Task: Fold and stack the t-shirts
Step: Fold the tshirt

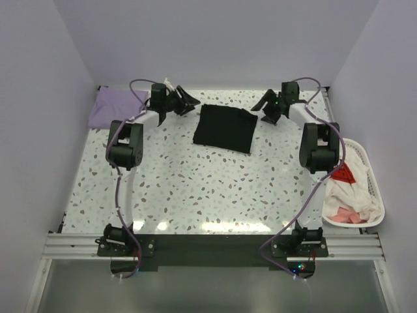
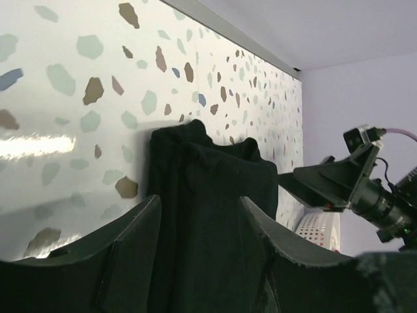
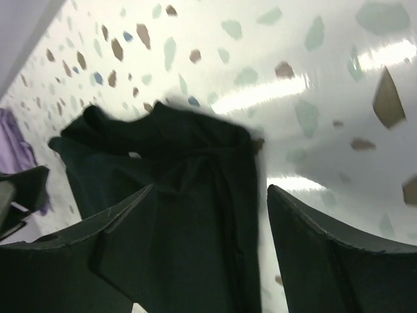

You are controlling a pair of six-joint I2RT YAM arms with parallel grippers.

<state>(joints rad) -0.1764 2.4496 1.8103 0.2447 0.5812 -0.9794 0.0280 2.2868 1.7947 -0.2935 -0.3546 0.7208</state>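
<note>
A plain black cloth t-shirt (image 1: 225, 128), folded into a rough rectangle, lies flat on the white speckled terrazzo-pattern tabletop (image 1: 195, 189).

The left gripper (image 1: 187, 103) sits just beside the shirt's far left corner. Its two black fingers (image 2: 130, 254) stand apart with nothing clamped between them. In the left wrist view the black cloth lies on the surface beyond the gap, with a bunched edge at its far end.

The right gripper (image 1: 260, 112) sits just beside the shirt's far right corner, its fingers (image 3: 326, 254) likewise spread wide and holding nothing. The right wrist view shows a rumpled end of the shirt past the gap. Whether either pair of fingers touches the cloth cannot be told.

A pale lavender cloth t-shirt (image 1: 116, 106), folded, lies well to the left of the black shirt, beyond the left gripper.

A white perforated plastic basket (image 1: 357, 143) stands well to the right of the black shirt and nearer the arm bases. It holds a white garment (image 1: 355, 195), a pink garment (image 1: 345, 215) and a red garment (image 1: 343, 174).
</note>
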